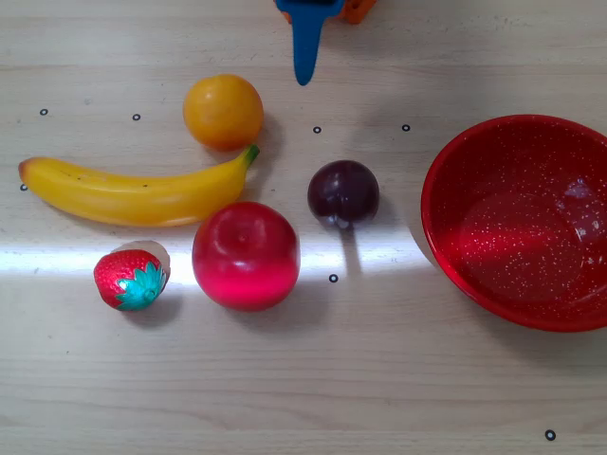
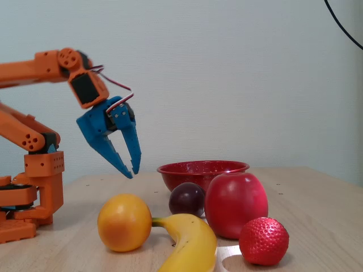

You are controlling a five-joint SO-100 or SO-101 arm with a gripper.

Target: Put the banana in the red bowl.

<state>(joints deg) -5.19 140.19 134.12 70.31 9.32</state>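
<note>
With the empty hand (image 2: 133, 169) held nearly closed above the table (image 1: 303, 379), the banana (image 1: 133, 194), wedged between orange (image 1: 223, 112) and apple (image 1: 246, 255), may be missed and its neighbours knocked.

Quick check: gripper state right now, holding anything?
Gripper: nearly shut, fingertips almost meeting, holding nothing, raised above the table. The banana lies untouched on the table.
</note>
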